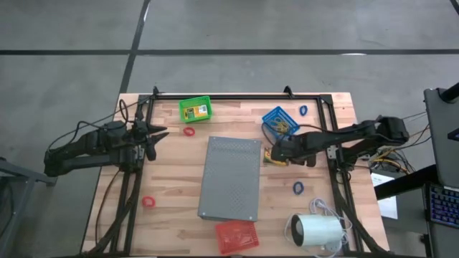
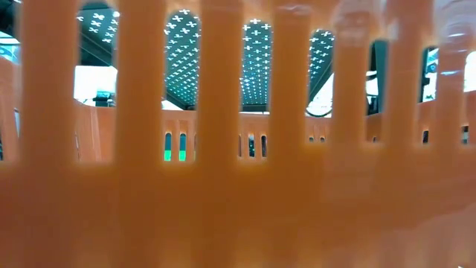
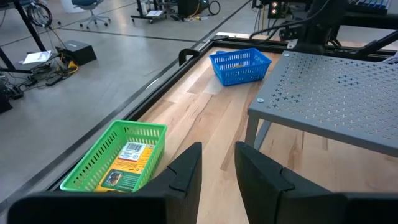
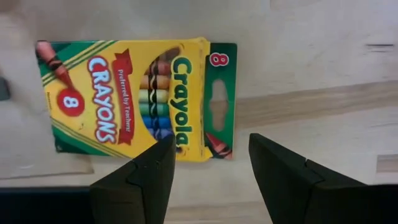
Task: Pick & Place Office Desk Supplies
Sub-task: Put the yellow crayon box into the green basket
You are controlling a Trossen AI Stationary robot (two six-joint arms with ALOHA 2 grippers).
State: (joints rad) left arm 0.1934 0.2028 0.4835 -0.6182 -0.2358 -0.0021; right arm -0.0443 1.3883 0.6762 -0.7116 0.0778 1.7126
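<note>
Crayon box point(image 4: 134, 99) lies flat beneath right gripper's point(image 4: 208, 165) parted jaws.

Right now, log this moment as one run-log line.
right end effector: open, above crayon box lying flat on table | left end effector: open, waiting near green basket

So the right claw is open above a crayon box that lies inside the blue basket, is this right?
Not quite. The right claw is open above the crayon box, but the box lies flat on the bare wooden table, not inside the blue basket. The high view shows it just beside that basket, and the right wrist view shows wood around it.
</note>
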